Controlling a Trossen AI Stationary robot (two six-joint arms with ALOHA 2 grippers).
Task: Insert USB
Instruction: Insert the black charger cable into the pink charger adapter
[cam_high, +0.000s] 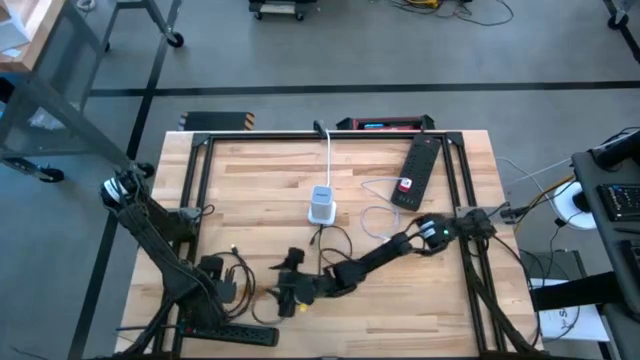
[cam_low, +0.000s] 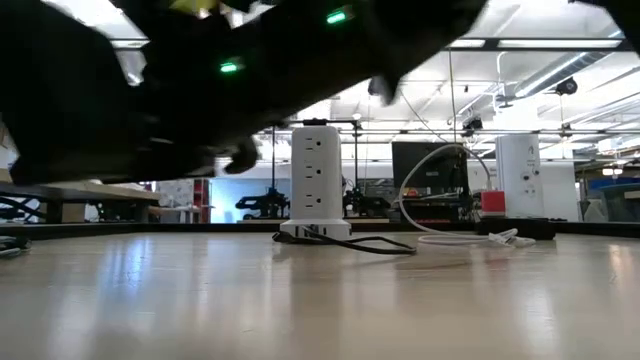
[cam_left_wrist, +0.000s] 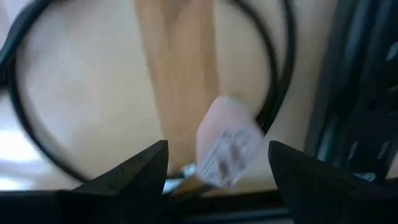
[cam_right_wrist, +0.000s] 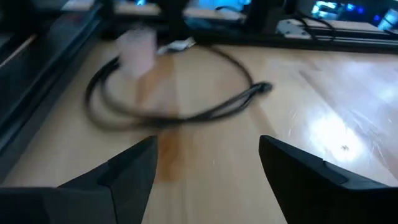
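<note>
- The white power tower (cam_high: 321, 206) stands upright mid-surface, its white cord running to the far edge; a black USB cable (cam_high: 335, 240) already trails from its base toward the arms.
- Left gripper (cam_high: 232, 281) is low, well toward the near edge from the tower, jaws partly open around a pale tagged cable end (cam_left_wrist: 225, 149) without clearly pinching it; whether that is the USB plug is hard to tell.
- Right gripper (cam_high: 290, 293) hovers just beside the left one, jaws parted and empty, facing the looped black cable.
- Risk: the tagged end could slip if the jaws close off-centre; the loose loop could snag either arm; pulling the cable might tip the tower.
- The surface (cam_high: 260, 180) is pale butcher-block in a black frame; a black power strip (cam_high: 419, 170) lies beyond the tower.
- Around it: grey workshop floor, benches, overhead lights.
</note>
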